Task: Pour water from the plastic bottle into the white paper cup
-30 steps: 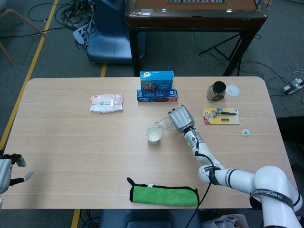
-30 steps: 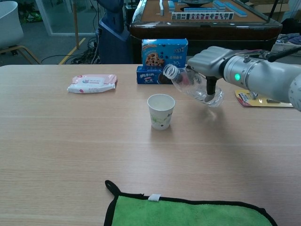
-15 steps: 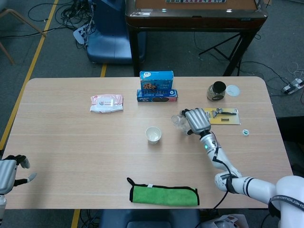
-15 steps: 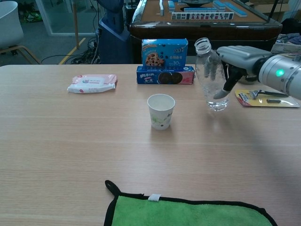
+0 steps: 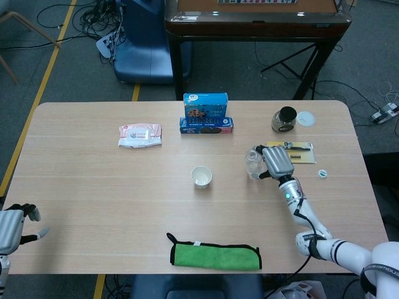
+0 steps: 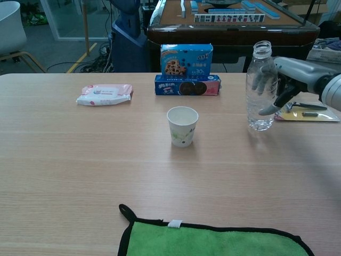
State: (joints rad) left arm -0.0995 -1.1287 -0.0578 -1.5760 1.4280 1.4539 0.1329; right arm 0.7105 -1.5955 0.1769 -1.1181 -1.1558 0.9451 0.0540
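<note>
Our right hand grips the plastic bottle upright just above the table; the white paper cup stands at nine o'clock from it, apart. Our left hand hangs open, far off.

A light wooden worktop is standing on a grey floor marked with a yellow line. Behind it, a dark wooden table is sitting beside a blue chair, with black cables trailing across the floor nearby.
</note>
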